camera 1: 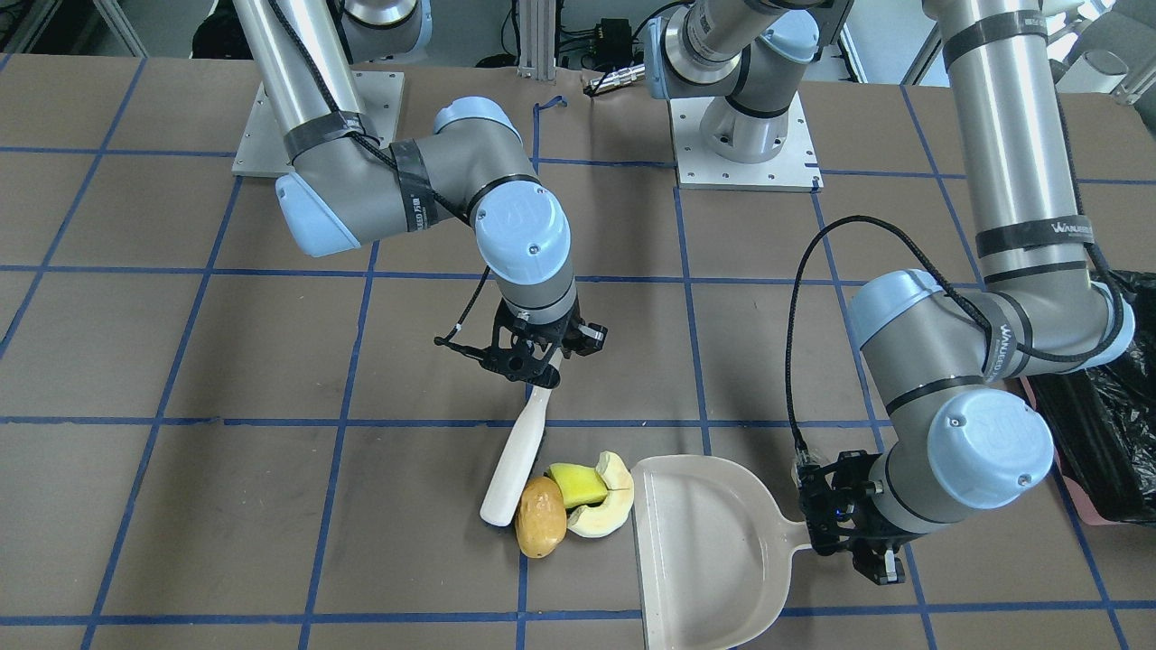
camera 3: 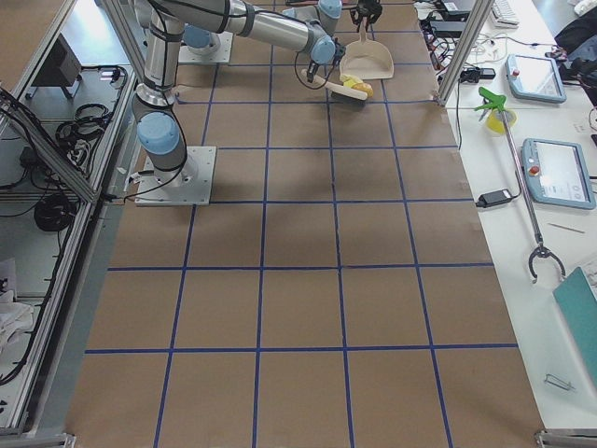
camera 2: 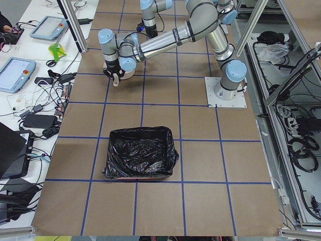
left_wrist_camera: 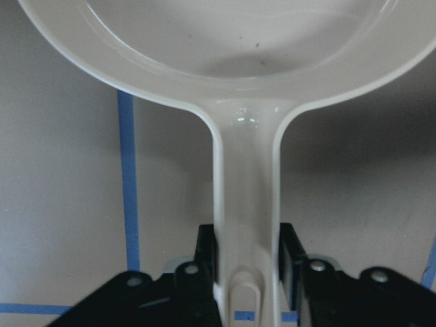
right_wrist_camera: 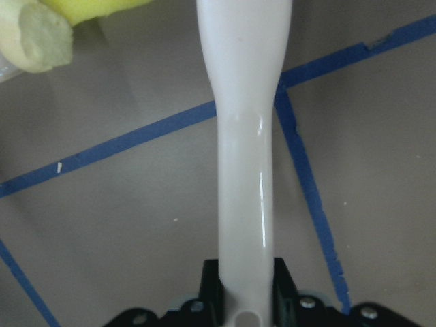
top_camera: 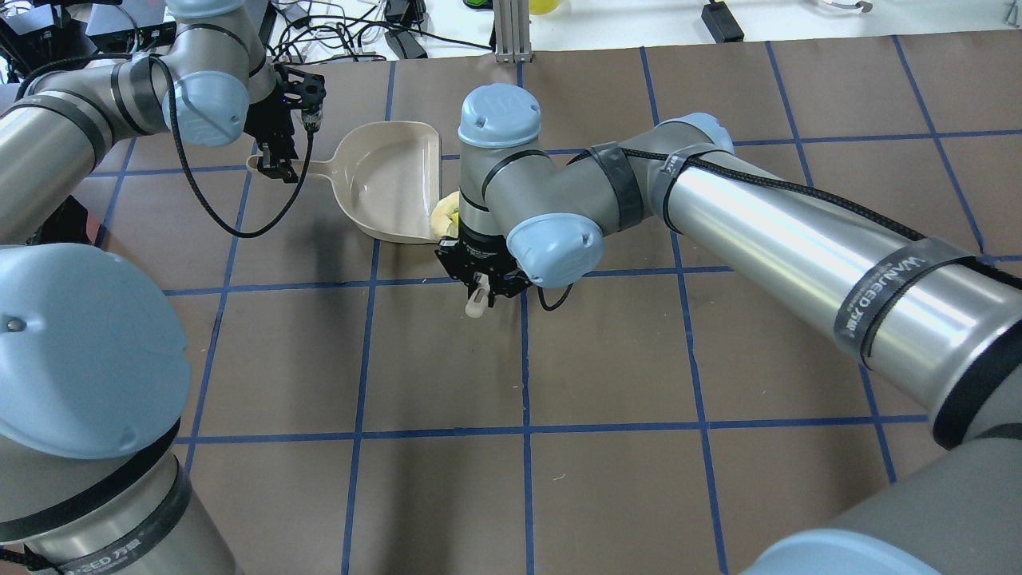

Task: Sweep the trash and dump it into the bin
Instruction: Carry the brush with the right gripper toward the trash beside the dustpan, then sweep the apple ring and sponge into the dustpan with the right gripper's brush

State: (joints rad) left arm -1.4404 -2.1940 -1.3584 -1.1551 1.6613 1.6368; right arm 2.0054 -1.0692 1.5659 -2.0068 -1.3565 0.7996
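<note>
Seen from across the table, the right arm reaches in from the upper left, elbow bent and wrist turned straight down. The right gripper (camera 1: 535, 364) is clamped on the thin handle of a white sweeper (camera 1: 515, 456), a finger on each side of it in the wrist view. The sweeper slants down toward the table (camera 1: 226, 361), and its broad end rests just beside the golden-brown potato-like lump (camera 1: 540, 528).

The yellow sponge (camera 1: 578, 485) is wedged between the lump and the pale crescent slice (camera 1: 598, 521), all three bunched together on the brown paper. The slice lies right at the open lip of the beige dustpan (camera 1: 704, 542). The pan sits flat with its mouth facing the pile, and its inside shows only bare plastic.

The left arm drops in from the upper right and folds back toward the centre with its wrist low. The left gripper (camera 1: 817, 534) pinches the dustpan's short handle from both sides.

At the far right edge, partly behind that arm's elbow, stands the pink bin (camera 1: 1075, 492), well apart from the trash. In the left side view only crinkled black liner shows inside it.
</note>
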